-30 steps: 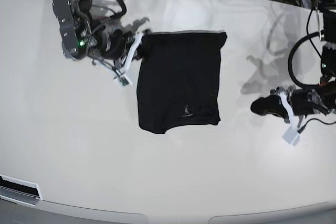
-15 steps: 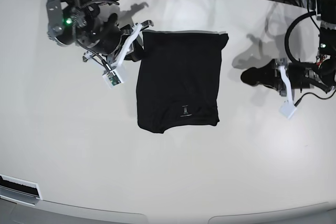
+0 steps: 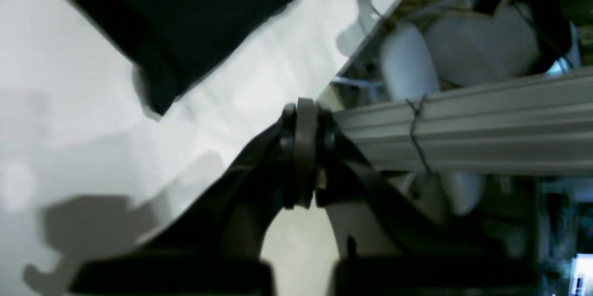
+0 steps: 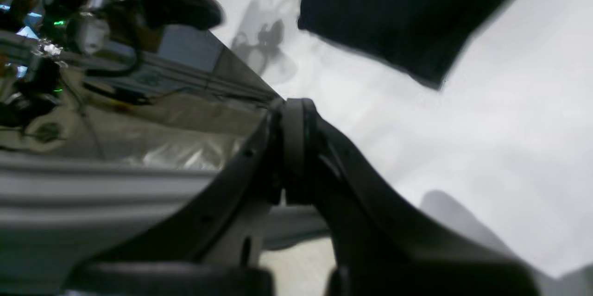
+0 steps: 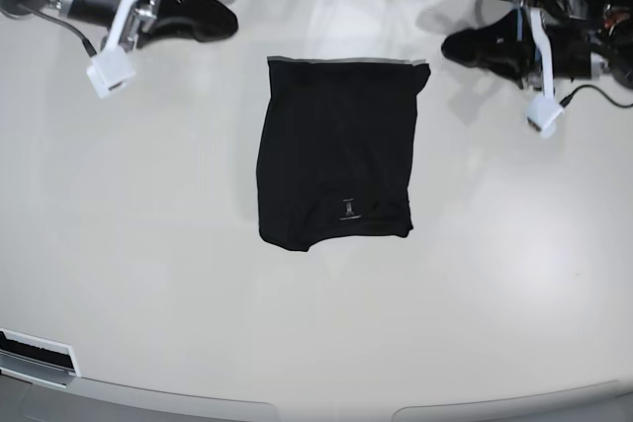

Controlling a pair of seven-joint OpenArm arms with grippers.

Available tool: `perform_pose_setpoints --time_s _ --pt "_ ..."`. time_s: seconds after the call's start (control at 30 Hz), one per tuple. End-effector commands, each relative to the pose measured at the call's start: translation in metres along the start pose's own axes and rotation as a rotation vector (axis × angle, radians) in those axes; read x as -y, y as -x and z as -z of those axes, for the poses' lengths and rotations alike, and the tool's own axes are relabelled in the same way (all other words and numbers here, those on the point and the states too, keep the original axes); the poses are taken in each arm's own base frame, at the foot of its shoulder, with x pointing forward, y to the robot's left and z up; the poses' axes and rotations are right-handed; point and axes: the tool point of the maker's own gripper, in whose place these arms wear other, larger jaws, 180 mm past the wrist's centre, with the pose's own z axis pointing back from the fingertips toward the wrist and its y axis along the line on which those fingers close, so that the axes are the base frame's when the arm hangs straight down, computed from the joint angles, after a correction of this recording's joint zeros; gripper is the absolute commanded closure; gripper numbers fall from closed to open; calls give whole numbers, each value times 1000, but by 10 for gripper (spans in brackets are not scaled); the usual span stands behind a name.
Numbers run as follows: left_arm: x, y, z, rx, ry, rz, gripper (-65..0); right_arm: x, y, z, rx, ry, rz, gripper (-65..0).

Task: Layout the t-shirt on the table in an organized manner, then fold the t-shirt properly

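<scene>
Left wrist view: the left gripper (image 3: 303,157) has its jaws pressed together on nothing, and a blurred corner of the shirt (image 3: 185,18) lies well beyond it on the table (image 3: 69,115).

Right wrist view: the right gripper (image 4: 294,148) is closed and empty too; the shirt (image 4: 407,13) shows as a dark slab, apart from the tips.

Base view: the shirt (image 5: 338,150) sits mid-table (image 5: 148,274) as a neat folded rectangle, grey hem at the far edge, logo near the front. The right gripper (image 5: 223,19) hangs at far left, the left gripper (image 5: 457,46) at far right, just off the shirt's corner. The fold looks finished, probably. The cloth is light, limp and slides easily on this glossy top, so any further hold belongs at the corners, pinching all layers.
</scene>
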Motion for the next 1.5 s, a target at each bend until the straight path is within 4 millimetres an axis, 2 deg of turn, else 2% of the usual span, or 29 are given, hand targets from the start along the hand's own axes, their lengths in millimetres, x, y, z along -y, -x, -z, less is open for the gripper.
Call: perform_pose_setpoints --time_s 0.0,0.17,0.3,0.47,0.6,0.73,0.83,0.9,1.07,1.17,1.3,1.4,1.47 --pt "12 -1 -6 8 8 26 0 -7 -5 -10 30 4 -15 0" --pt "49 38 -18 -62 5 -8 0 -18 23 -44 -38 120 17 0" --pt "73 75 -31 -140 -4 -87 0 -29 55 -61 -117 156 107 0" --pt "96 145 -44 -342 -43 -221 0 -29 120 -87 -345 272 231 0" --pt "110 181 -53 -383 -97 -350 0 -33 174 -108 -499 318 362 0" --pt "118 222 -57 -479 -109 -450 0 -33 227 -116 -614 335 474 0" --pt "121 252 -47 -493 -94 -526 0 -27 260 -114 -656 337 522 0" --pt "111 266 -35 -473 -106 -545 0 -15 276 -108 -686 349 514 0" --pt "59 291 4 -417 -172 -543 0 39 323 -90 -798 458 468 0" --pt "23 311 32 -394 -232 -535 0 69 345 -65 -760 485 435 0" --pt "-19 337 58 -377 -321 -487 0 100 370 -34 -703 511 395 0" --pt "-38 343 76 -289 -379 -483 0 123 382 -18 -650 588 350 0" --pt "-53 336 85 -199 -448 -462 0 132 382 -1 -619 612 296 0"
